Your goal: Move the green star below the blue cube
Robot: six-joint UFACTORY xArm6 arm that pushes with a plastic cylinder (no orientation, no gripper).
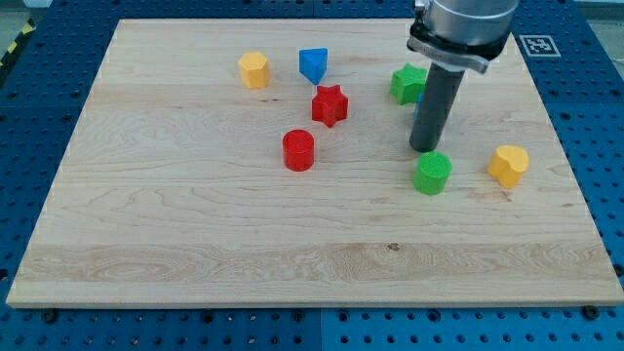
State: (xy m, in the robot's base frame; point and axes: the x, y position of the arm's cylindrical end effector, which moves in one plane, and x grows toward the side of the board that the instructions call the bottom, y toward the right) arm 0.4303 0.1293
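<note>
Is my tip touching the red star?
No: my tip stands just above the green cylinder, well to the view's right of the red star.

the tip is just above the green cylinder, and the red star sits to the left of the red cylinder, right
Not quite. The camera view shows the red star above and slightly right of the red cylinder, not to its left. The rest holds: my tip is just above the green cylinder.

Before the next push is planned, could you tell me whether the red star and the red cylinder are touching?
Apart. The camera view shows a strip of bare wood between the red star and the red cylinder, which sits lower and towards the view's left.
</note>
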